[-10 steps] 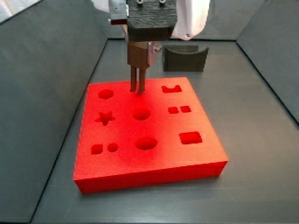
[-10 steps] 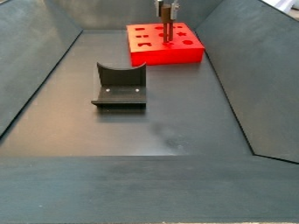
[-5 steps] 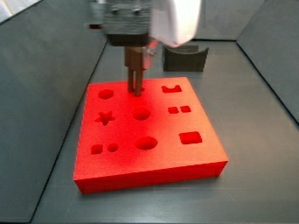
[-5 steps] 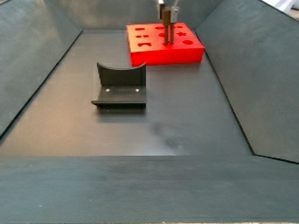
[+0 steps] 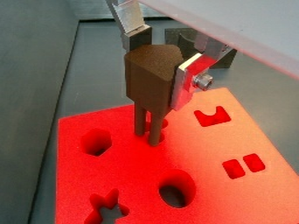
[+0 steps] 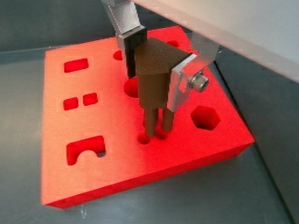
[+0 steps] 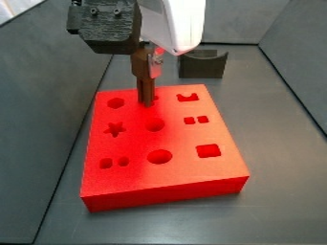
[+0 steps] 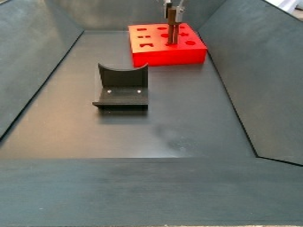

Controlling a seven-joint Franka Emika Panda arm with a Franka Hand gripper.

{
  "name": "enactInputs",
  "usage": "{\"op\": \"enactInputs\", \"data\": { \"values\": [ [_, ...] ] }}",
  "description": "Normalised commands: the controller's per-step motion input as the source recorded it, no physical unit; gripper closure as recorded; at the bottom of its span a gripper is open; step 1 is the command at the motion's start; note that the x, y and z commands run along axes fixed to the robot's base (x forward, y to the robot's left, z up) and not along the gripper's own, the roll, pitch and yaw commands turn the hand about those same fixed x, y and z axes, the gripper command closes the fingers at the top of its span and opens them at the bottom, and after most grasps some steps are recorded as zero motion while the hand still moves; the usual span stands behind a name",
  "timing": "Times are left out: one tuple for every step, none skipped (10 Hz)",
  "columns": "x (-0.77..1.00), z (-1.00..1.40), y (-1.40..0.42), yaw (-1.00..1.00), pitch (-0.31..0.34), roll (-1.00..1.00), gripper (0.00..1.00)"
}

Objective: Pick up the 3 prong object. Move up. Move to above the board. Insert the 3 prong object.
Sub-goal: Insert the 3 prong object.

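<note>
The 3 prong object (image 5: 149,87) is a brown wooden piece with a blocky top and thin prongs below. My gripper (image 5: 158,63) is shut on its top, one silver finger (image 5: 190,77) on each side. It stands upright over the red board (image 5: 222,188), and its prong tips are just beside the three small holes on the board's top (image 6: 153,133). Both side views show the object (image 7: 144,77) (image 8: 172,25) standing on the board (image 7: 192,167) (image 8: 166,49) near one edge.
A dark grey U-shaped block (image 8: 120,86) lies on the dark floor away from the board; in a side view it (image 7: 202,64) stands behind the board. The board has circle, hexagon, star, crown and square cut-outs. Sloped grey walls (image 8: 35,71) ring the floor.
The gripper's body has turned about its upright axis over the board. The 3 prong object has moved a little over the board.
</note>
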Motion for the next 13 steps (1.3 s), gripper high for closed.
{"op": "enactInputs", "data": {
  "values": [
    [0.00, -0.06, 0.11, 0.07, 0.000, 0.03, 1.00],
    [0.23, -0.14, 0.25, 0.24, 0.011, 0.06, 1.00],
    [0.18, -0.08, 0.16, 0.19, 0.009, 0.00, 1.00],
    [0.00, -0.08, -0.04, 0.00, -0.006, 0.00, 1.00],
    [0.12, -0.16, -0.18, 0.00, -0.071, -0.02, 1.00],
    [0.13, -0.17, -0.18, 0.00, -0.081, -0.02, 1.00],
    [0.00, -0.14, -0.13, 0.00, -0.057, -0.01, 1.00],
    [0.00, -0.07, -0.06, 0.00, -0.050, 0.00, 1.00],
    [0.00, -0.24, -0.04, 0.00, -0.090, 0.00, 1.00],
    [0.00, -0.40, -0.02, 0.00, -0.134, 0.06, 1.00],
    [-0.01, -0.47, -0.02, 0.00, -0.149, 0.09, 1.00],
    [-0.01, -0.57, -0.03, 0.00, -0.163, 0.14, 1.00],
    [0.00, -0.59, -0.01, 0.00, -0.166, 0.15, 1.00]
  ]
}}
